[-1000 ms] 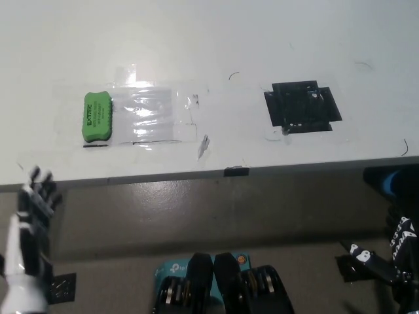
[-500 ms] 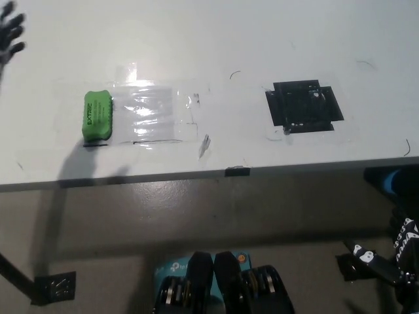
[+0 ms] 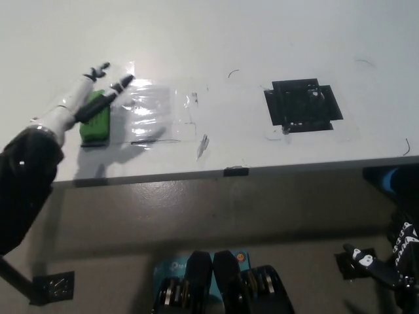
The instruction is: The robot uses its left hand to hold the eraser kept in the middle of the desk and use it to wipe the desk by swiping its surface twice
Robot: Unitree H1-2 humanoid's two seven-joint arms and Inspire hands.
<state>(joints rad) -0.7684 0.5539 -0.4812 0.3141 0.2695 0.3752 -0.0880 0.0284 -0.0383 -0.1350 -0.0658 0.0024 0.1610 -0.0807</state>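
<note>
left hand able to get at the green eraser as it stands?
Probably yes. The white left hand is over the green rectangular eraser on the white desk, fingers spread, and nothing lies between them.

The left hand (image 3: 85,98) covers part of the green eraser (image 3: 96,122); the right hand is cut off at the lower right edge.

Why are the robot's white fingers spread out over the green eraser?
The left hand is open: its fingers are apart above the green eraser, not closed around it.
</note>
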